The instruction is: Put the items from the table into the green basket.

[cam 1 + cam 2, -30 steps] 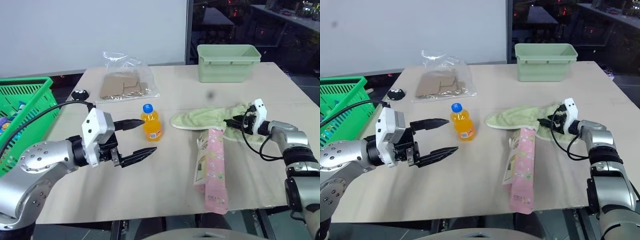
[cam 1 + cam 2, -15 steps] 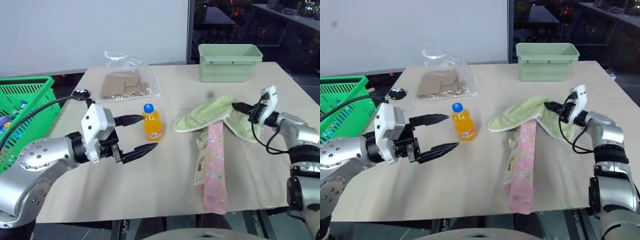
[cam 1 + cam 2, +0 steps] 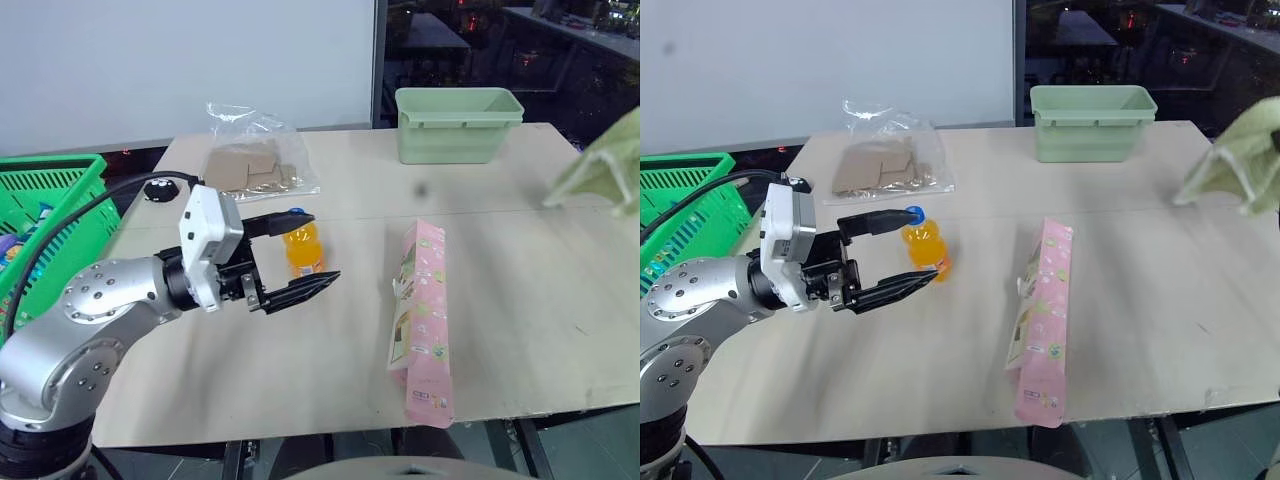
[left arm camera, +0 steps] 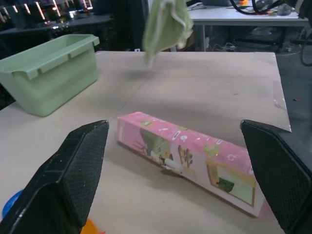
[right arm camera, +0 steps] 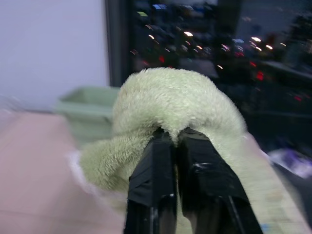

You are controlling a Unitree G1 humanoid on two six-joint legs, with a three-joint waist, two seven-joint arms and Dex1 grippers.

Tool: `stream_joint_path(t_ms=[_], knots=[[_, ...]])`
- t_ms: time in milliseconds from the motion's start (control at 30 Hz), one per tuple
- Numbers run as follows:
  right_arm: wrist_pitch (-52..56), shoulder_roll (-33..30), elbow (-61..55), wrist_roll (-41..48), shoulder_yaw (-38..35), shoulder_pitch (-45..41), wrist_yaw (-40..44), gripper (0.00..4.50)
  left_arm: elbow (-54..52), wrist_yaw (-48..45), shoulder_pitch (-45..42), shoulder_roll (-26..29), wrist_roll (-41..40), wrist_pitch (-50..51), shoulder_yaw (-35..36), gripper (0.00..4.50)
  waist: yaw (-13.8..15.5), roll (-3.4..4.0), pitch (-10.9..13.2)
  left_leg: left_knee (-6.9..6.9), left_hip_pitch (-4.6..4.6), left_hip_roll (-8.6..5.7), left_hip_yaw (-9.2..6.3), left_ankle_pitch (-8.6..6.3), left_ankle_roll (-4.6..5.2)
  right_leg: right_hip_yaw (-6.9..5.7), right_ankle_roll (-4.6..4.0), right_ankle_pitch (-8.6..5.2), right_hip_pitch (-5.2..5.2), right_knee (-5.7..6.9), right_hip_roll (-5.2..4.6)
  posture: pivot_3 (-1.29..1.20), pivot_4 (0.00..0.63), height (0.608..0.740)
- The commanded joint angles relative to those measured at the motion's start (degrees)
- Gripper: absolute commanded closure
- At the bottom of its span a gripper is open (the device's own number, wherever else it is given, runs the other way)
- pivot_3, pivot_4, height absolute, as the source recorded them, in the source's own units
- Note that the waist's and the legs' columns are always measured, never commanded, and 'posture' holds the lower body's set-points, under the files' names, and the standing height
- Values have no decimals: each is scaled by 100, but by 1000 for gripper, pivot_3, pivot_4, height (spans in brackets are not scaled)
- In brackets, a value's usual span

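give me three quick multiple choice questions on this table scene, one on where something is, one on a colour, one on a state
1. Where is the orange bottle?
A. on the table
B. in the green basket
C. in the mint tub

2. What colour is the snack packet?
A. blue
B. pink
C. black

3. What is the right gripper doing?
A. open
B. pinching a green cloth
C. holding the bottle

Answers: 1 A, it stands clear of the open jaws. 2 B, pink with pale panels. 3 B, cloth bunches over its shut jaws.

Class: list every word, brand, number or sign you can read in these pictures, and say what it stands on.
No text can be read.
Long flat pink snack packet: print on the pale label panels, too small to read.
Small orange drink bottle with blue cap: label too blurred to read.
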Motion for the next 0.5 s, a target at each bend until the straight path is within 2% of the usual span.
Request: stream_joint_path(t_ms=[33, 67, 100, 133, 200, 333, 400, 500], knots=[[-88, -132, -255, -8, 0, 138, 157, 2345, -23, 37, -135, 27, -18, -23, 14, 0, -49, 2, 0, 1, 1, -1, 5, 0, 0, 6, 0, 0, 0, 1, 0, -51, 0, 740], [-136, -118, -231, -10, -36, 133, 58, 1790, -12, 31, -141, 28, 12, -31, -11, 0, -78, 10, 1, 1, 4, -1, 13, 0, 0, 15, 1, 1, -1, 2, 0, -51, 0, 740], [-162, -117, -197, -12, -52, 118, 18, 1433, -3, 29, -147, 28, 29, -34, -26, 0, -103, 17, -2, 1, 8, -1, 23, 0, 0, 26, 2, 1, -2, 4, 0, -51, 0, 740], [-290, -117, -162, -52, -57, 75, -71, 831, 6, 29, -154, 29, 40, -36, -32, 0, -125, 17, -2, 1, 10, -2, 25, 0, 0, 30, 3, 1, -1, 5, 0, -51, 0, 740], [-439, -102, -109, -69, -85, -89, -263, 36, 21, 22, -161, 38, 49, -38, -30, 0, -159, 18, -2, 1, 12, -1, 23, 0, 0, 29, 3, 1, -1, 6, 3, -53, 0, 740], [-750, -68, 111, -69, -66, -415, -342, 36, 33, -5, -167, 75, 117, -56, -56, 0, -200, 17, -1, 1, 13, -1, 23, 0, 0, 31, 3, 1, -1, 7, 4, -53, 0, 740], [-578, 64, -233, 104, 21, -395, -18, 36, 37, -14, -146, 94, 166, -47, -82, 0, -192, 15, 0, 1, 10, -1, 20, -1, 2, 30, 3, 1, -1, 6, 5, -54, 0, 740], [244, 288, -1372, 471, 366, 101, 630, 36, 28, -8, -34, 165, 272, -4, -106, 0, -200, 15, 0, 0, 9, 1, 19, -3, 5, 30, 3, 1, -2, 5, 7, -51, 0, 740]])
